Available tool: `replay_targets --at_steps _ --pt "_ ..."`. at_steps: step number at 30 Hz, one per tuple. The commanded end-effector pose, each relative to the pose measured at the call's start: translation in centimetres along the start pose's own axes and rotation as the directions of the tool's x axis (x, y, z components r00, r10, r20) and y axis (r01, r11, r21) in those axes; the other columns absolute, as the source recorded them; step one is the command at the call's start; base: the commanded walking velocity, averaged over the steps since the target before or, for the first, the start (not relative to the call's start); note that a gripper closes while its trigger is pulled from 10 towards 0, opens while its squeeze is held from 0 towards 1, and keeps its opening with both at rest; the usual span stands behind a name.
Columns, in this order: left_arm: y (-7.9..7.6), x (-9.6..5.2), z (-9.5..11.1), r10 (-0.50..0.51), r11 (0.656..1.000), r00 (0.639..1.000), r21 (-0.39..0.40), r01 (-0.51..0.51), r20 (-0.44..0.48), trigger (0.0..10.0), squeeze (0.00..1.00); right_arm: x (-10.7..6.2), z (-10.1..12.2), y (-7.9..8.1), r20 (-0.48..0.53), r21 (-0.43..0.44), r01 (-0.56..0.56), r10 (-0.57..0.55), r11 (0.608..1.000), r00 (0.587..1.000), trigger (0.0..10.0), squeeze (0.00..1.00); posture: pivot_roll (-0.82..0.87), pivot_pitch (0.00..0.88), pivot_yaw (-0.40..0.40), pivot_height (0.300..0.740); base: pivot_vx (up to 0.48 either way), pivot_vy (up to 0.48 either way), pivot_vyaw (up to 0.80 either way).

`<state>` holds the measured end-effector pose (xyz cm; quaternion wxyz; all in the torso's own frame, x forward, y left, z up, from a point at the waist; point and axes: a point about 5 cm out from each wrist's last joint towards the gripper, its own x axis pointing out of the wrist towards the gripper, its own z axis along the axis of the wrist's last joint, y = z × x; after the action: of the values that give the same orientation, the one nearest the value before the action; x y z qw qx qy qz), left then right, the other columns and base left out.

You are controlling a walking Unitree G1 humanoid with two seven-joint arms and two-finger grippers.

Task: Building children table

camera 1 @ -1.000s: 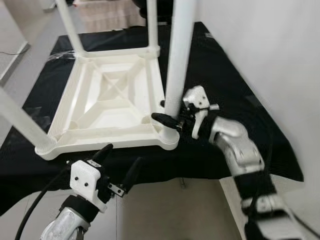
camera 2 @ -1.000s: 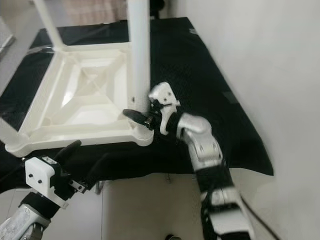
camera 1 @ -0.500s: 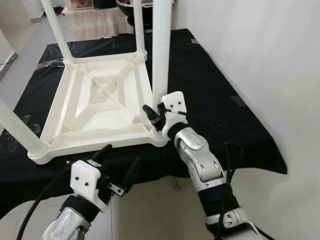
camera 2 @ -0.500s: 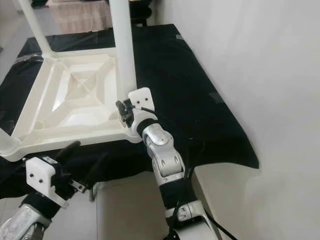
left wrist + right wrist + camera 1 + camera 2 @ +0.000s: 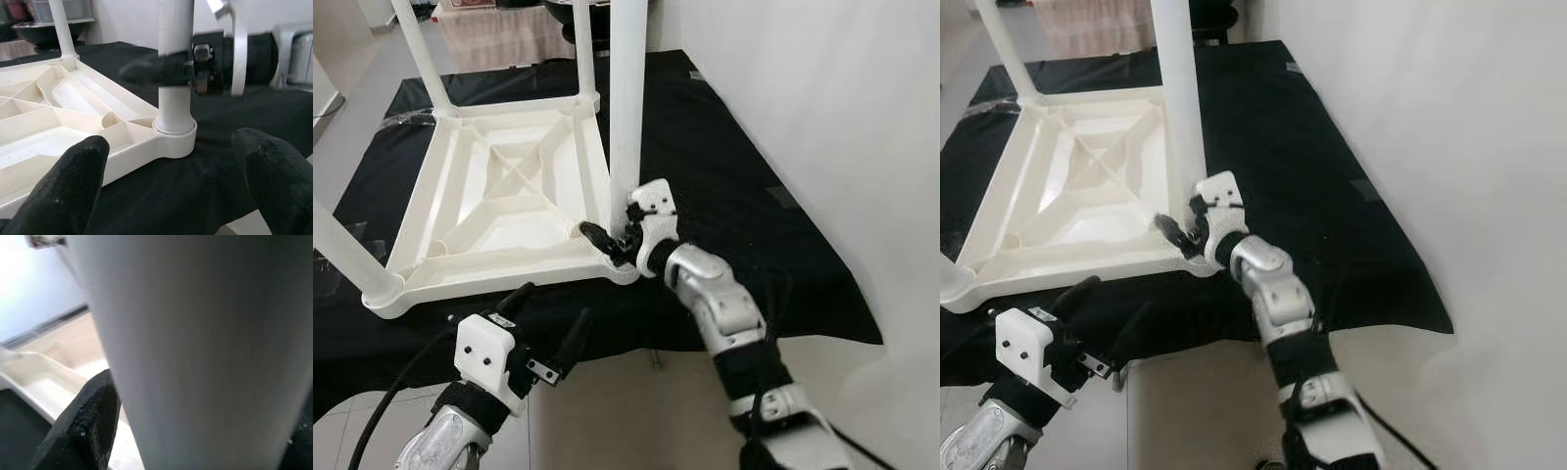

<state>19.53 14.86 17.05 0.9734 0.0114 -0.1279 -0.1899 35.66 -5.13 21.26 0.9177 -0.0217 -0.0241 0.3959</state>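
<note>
A white plastic children's table (image 5: pixel 499 279) lies upside down on a black cloth (image 5: pixel 744 186), its legs pointing up. The near-right leg (image 5: pixel 626 108) stands in its corner socket (image 5: pixel 175 134). My right gripper (image 5: pixel 612 238) is open around the base of this leg; one black finger (image 5: pixel 151 71) crosses in front of it, and the leg (image 5: pixel 195 352) sits close against the right wrist camera beside a finger (image 5: pixel 83 421). My left gripper (image 5: pixel 553 305) hangs open below the cloth's front edge, a short way in front of the same corner, holding nothing.
Three more legs stand up: near left (image 5: pixel 342 250), far left (image 5: pixel 419 54), far right (image 5: pixel 585 49). A white wall (image 5: pixel 842 117) runs close along the right. Pale floor (image 5: pixel 626 411) lies under the front edge. A dark bowl (image 5: pixel 34 32) sits behind.
The camera has shifted a little. My right forearm has swung out to the right while its gripper stays at the base of the leg. The left gripper has not moved.
</note>
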Motion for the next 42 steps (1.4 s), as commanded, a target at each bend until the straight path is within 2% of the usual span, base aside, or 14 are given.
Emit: replay_targets --at_steps 1,4,12,13,22,28,30,31,32,33,34,35,37,42 --pt "-0.2 -0.2 -0.1 0.004 1.0 1.0 -0.01 -0.004 -0.005 10.0 0.0 0.2 -0.2 0.3 0.0 0.001 -0.083 0.083 0.997 0.997 10.0 0.0 0.05 0.184 -0.01 0.74 0.0 0.0 0.0" --pt "-0.3 -0.2 0.0 0.004 1.0 1.0 -0.009 -0.004 -0.005 10.0 0.0 -0.2 0.3 -1.2 -0.063 -0.077 -0.254 0.249 0.964 0.966 10.0 0.0 0.06 0.194 -0.01 0.74 0.0 0.0 0.0" --pt "-0.5 -0.6 0.2 0.004 1.0 1.0 -0.01 -0.004 -0.008 10.0 0.0 0.1 2.1 -3.4 -0.057 -0.057 -0.303 0.3 0.951 0.952 9.6 0.0 0.07 0.214 -0.016 0.74 0.0 0.0 0.0" --pt "-0.6 -0.7 0.3 0.005 1.0 1.0 -0.01 -0.005 -0.009 10.0 0.0 0.1 2.5 -3.8 -0.047 -0.044 -0.311 0.309 0.949 0.95 0.0 0.0 0.07 0.223 -0.016 0.74 0.0 0.0 0.0" --pt "-0.6 -0.8 0.4 0.003 1.0 1.0 -0.014 -0.003 -0.014 10.0 0.0 -0.7 2.7 -4.3 -0.026 -0.025 -0.41 0.409 0.912 0.912 0.0 0.0 0.06 0.23 -0.014 0.74 0.0 0.0 0.0" --pt "-0.6 -0.8 0.4 0.006 1.0 1.0 -0.013 -0.006 -0.014 10.0 0.0 -1.4 1.5 -5.0 -0.004 -0.008 -0.282 0.282 0.959 0.959 0.0 0.0 0.05 0.233 -0.015 0.74 0.0 0.0 0.0" --pt "-0.5 -0.8 0.4 0.007 1.0 1.0 -0.012 -0.007 -0.014 10.0 0.0 -1.4 0.7 -4.9 0.001 0.007 -0.17 0.17 0.985 0.985 0.0 0.0 0.04 0.24 -0.021 0.74 0.0 0.0 0.0" --pt "-0.3 -0.9 0.4 0.008 1.0 1.0 -0.011 -0.008 -0.014 10.0 0.0 -1.4 -1.3 -4.2 -0.006 0.039 0.119 -0.119 0.992 0.993 0.0 0.0 0.04 0.241 -0.02 0.74 0.0 0.0 0.0" --pt "-0.2 -0.8 0.5 0.009 1.0 1.0 -0.009 -0.009 -0.013 10.0 0.0 -2.2 -3.5 -2.7 -0.065 0.073 0.311 -0.307 0.947 0.949 0.0 0.0 0.03 0.241 -0.008 0.74 0.0 0.0 0.0" --pt "-0.2 -0.8 0.5 0.009 1.0 1.0 -0.009 -0.009 -0.013 10.0 0.0 -2.2 -3.5 -2.7 -0.065 0.073 0.311 -0.307 0.947 0.949 0.0 0.0 0.03 0.241 -0.008 0.74 0.0 0.0 0.0" --pt "0.0 -0.7 0.5 0.009 1.0 1.0 -0.008 -0.009 -0.013 10.0 0.0 -2.9 -5.1 -0.2 -0.098 0.074 0.386 -0.378 0.92 0.92 0.0 0.0 0.03 0.249 0.015 0.74 0.0 0.0 0.0" --pt "0.2 -0.6 0.4 0.007 1.0 1.0 -0.007 -0.007 -0.015 10.0 0.0 -2.8 -5.7 1.9 -0.106 0.088 0.378 -0.369 0.921 0.923 0.0 0.0 0.02 0.229 0.02 0.74 0.0 0.0 0.0" --pt "0.3 -0.5 0.3 0.006 1.0 1.0 -0.006 -0.006 -0.016 10.0 0.0 -2.4 -5.9 3.1 -0.101 0.097 0.333 -0.324 0.938 0.941 0.0 0.0 0.02 0.225 0.023 0.74 0.0 0.0 0.0" --pt "0.4 -0.2 0.0 -0.004 1.0 1.0 -0.011 0.004 -0.018 10.0 0.0 -1.3 -5.4 3.1 -0.071 0.04 0.276 -0.273 0.96 0.959 0.0 0.0 0.02 0.209 0.015 0.74 0.0 0.0 0.0"
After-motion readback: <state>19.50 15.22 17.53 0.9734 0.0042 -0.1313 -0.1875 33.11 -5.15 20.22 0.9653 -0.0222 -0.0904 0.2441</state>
